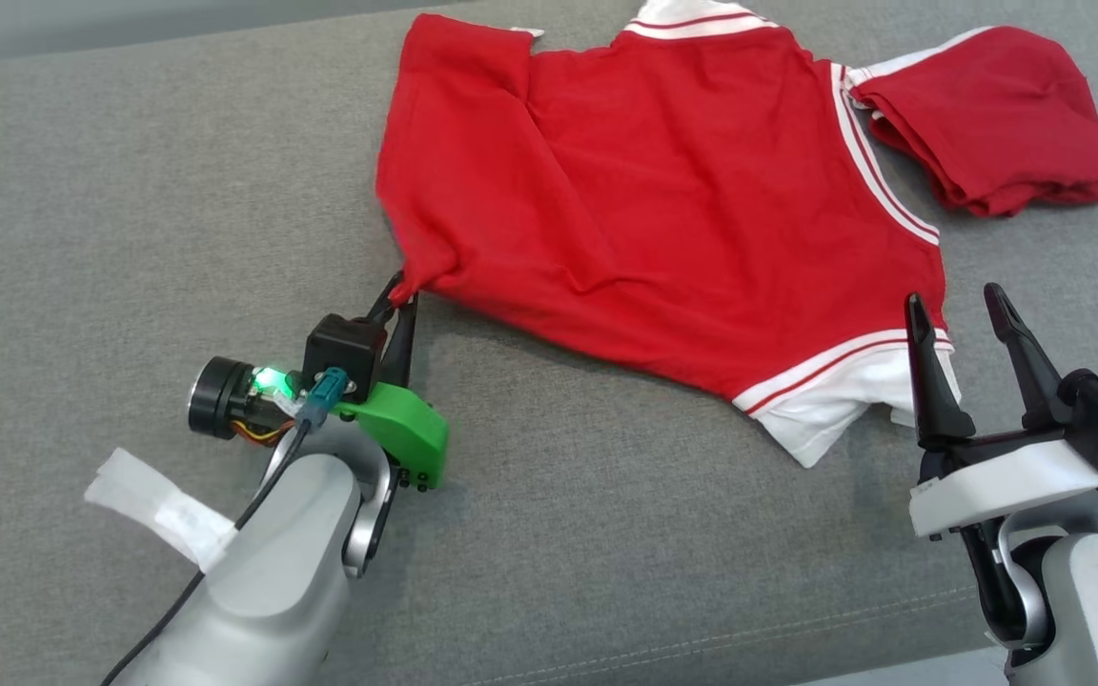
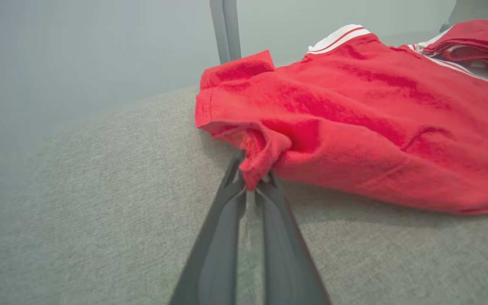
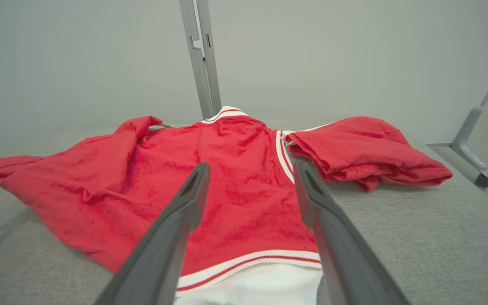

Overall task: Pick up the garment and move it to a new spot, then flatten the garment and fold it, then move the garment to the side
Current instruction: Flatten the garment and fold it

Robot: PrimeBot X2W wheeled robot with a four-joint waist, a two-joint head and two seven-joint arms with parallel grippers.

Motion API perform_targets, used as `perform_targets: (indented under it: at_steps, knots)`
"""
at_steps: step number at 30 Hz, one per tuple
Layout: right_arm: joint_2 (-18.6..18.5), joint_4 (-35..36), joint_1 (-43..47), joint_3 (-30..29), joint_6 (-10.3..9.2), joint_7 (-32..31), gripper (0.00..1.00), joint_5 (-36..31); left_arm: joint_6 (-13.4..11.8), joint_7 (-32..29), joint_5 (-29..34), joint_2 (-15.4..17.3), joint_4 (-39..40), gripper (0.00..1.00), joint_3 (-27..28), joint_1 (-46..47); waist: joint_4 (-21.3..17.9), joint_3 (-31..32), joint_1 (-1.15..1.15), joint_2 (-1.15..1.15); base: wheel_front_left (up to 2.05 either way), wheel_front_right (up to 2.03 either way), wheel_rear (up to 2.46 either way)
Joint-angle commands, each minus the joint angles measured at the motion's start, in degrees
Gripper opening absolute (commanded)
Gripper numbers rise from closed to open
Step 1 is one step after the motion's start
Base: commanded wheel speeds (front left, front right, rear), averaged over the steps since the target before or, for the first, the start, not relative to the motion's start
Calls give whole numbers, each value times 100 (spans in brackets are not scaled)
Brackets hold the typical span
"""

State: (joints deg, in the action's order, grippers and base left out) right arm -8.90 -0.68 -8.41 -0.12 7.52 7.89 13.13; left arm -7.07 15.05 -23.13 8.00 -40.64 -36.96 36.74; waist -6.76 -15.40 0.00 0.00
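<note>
Grey fabric covers the worktop (image 1: pixel 606 553); a pale wall (image 3: pixel 354 51) and metal post (image 3: pixel 201 63) stand behind. The garment (image 1: pixel 663 219) lies by the far edge, left pincer (image 1: pixel 404 293) pinching its corner, right pincer (image 1: pixel 954 300) spread.

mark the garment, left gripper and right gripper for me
garment (image 1: pixel 663 210), head view, on its red middle panel.
left gripper (image 1: pixel 403 297), head view, between its fingertips, shut on the garment's corner.
right gripper (image 1: pixel 954 297), head view, midway between its open fingertips.
</note>
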Motion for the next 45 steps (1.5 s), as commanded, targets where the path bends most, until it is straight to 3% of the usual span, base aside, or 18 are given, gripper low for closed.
perform_targets:
  at_steps: [1,5,12,13,14,15,16,17,31,45]
  knots:
    - [5,11,93,9,-7,-23,100,-19,-60,14,95,123,192,0,94,-187,289,267,0,0,0,0,0]
    - [21,20,123,8,-7,-63,100,-32,-60,8,-45,317,492,0,348,-544,384,339,0,0,0,0,0]
    - [36,-25,150,48,-7,-90,100,-24,209,-160,-500,395,677,0,505,-1097,389,340,0,0,0,0,0]
    - [30,-36,155,51,-7,-90,100,-18,234,-191,-550,418,706,5,508,-1171,381,338,0,0,0,0,0]
    - [22,-46,167,43,-7,-94,100,-16,235,-207,-587,453,736,15,517,-1248,374,335,0,0,0,0,0]
    - [12,-52,173,38,-7,-93,100,-24,217,-220,-631,490,767,37,543,-1319,367,333,0,0,0,0,0]
    - [12,-52,173,38,-7,-93,100,-24,217,-220,-631,490,767,37,543,-1319,367,333,0,0,0,0,0]
    - [2,-63,182,27,-7,-83,100,-31,142,-214,-711,570,831,100,634,-1453,351,338,0,0,0,0,0]
    - [45,-184,394,-50,-7,-137,100,-61,-361,-72,-978,1049,1274,100,1215,-2287,386,526,0,0,0,0,0]
    - [341,-916,782,-85,-7,-155,100,15,-479,24,-622,765,1952,100,1117,-2663,397,578,0,0,0,0,0]
